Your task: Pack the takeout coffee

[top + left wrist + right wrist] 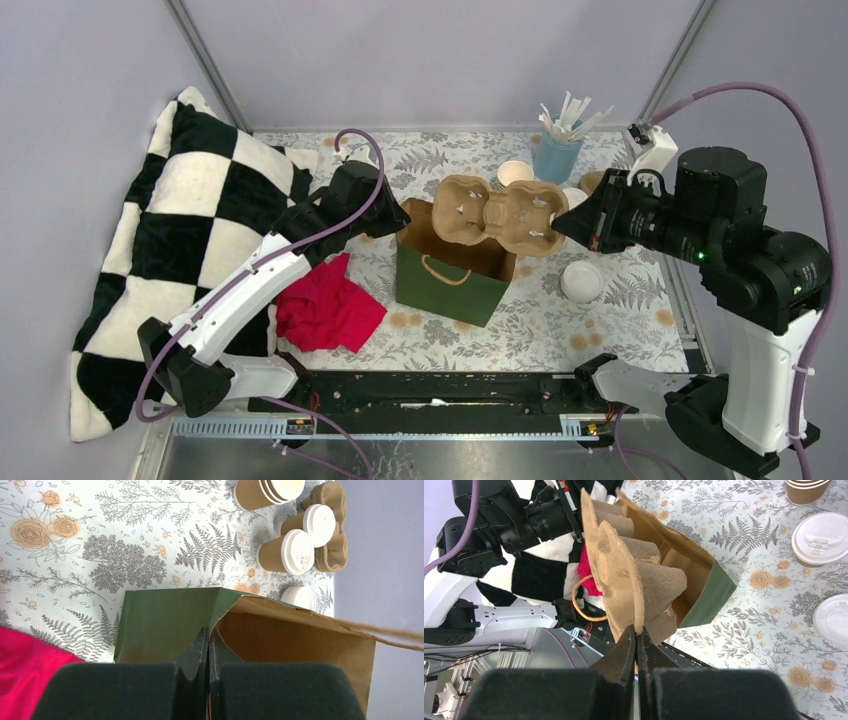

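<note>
The green paper bag (450, 282) stands open in the middle of the table, brown inside. My left gripper (402, 216) is shut on its left rim; in the left wrist view the closed tips (208, 636) pinch the bag's edge (165, 625). My right gripper (556, 226) is shut on the edge of a brown pulp cup carrier (497, 212), holding it tilted over the bag's mouth (638, 630). The carrier (634, 575) holds no cups. Takeout coffee cups with white lids stand right of the bag (581, 281) (821, 537) (287, 552).
A blue cup of white sticks (557, 150) and an open paper cup (515, 172) stand at the back. A red cloth (325, 305) lies left of the bag, beside a black-and-white checkered pillow (190, 230). A stack of cups (265, 492) stands by the lidded ones.
</note>
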`<act>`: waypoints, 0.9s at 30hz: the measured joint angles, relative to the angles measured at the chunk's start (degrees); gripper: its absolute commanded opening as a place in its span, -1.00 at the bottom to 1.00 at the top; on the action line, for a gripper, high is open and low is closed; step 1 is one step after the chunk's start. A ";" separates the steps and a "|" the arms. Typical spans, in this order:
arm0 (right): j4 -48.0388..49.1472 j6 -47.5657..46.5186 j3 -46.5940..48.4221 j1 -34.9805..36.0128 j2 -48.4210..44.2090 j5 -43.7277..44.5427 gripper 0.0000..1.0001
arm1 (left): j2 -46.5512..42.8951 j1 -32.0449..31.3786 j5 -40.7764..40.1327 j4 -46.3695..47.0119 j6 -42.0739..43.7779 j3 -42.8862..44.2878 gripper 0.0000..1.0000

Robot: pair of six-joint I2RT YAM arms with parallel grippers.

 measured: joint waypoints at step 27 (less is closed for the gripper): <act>-7.69 15.63 -1.88 0.00 11.13 -0.57 -1.00 | -2.01 0.00 -1.99 0.94 3.80 -2.40 -0.79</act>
